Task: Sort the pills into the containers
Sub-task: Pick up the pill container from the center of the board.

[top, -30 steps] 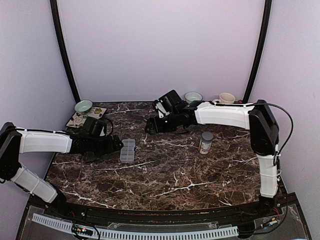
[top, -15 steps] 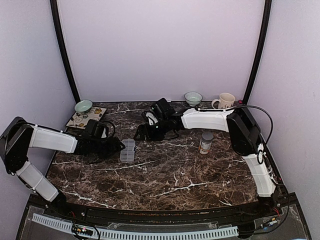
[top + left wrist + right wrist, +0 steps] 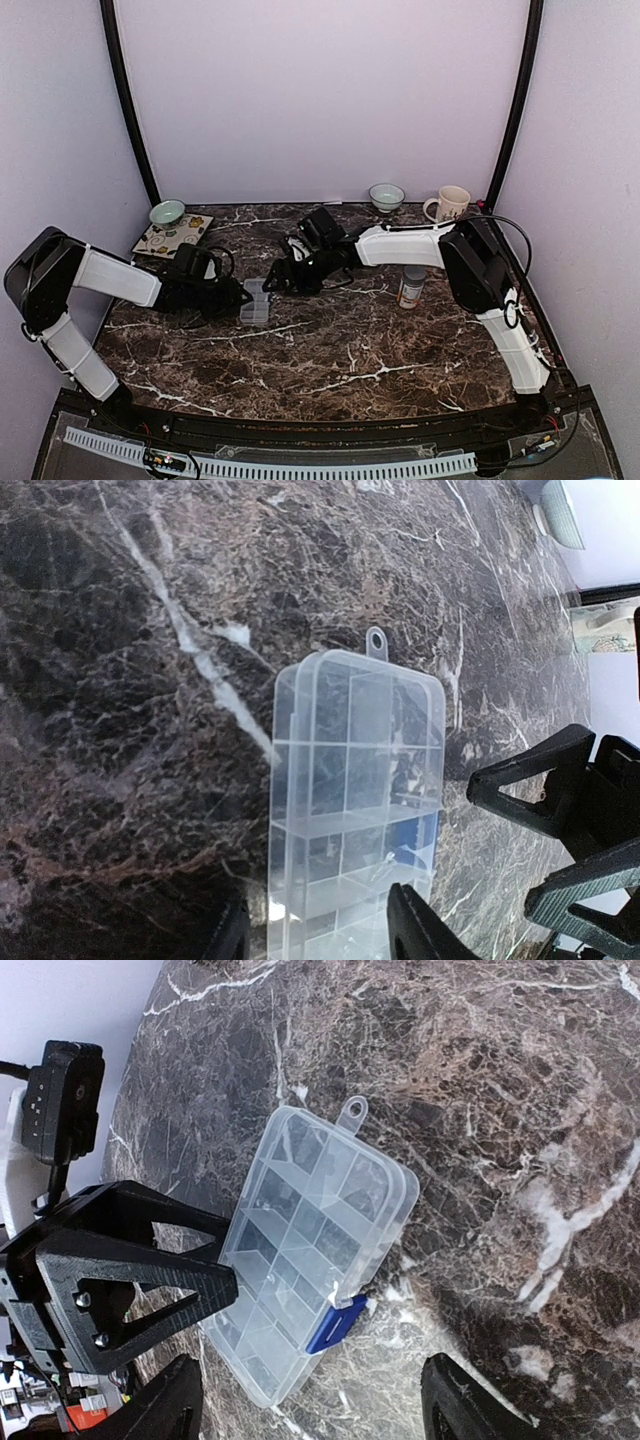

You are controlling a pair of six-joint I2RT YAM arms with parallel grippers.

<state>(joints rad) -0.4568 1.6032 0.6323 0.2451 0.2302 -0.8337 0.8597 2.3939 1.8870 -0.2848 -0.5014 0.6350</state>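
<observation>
The clear organizer box (image 3: 255, 300) lies flat on the marble table with its lid down. A blue latch (image 3: 336, 1323) sticks out from its long side. My left gripper (image 3: 240, 296) is open at the box's left end. In the left wrist view the box (image 3: 355, 770) reaches in between the gripper's (image 3: 318, 920) two fingers. My right gripper (image 3: 274, 281) is open wide just behind and to the right of the box. In the right wrist view it (image 3: 318, 1400) hovers over the box (image 3: 315, 1230) near the latch. I see no pills.
A grey-capped bottle (image 3: 411, 286) stands right of centre. A cream mug (image 3: 452, 203) and a small bowl (image 3: 386, 195) are at the back right. Another bowl (image 3: 167, 212) and a patterned tile (image 3: 172, 237) are at the back left.
My right gripper has swung left and down toward the box. My left gripper has slid right until its fingers reach the box's end. The box has stayed put.
</observation>
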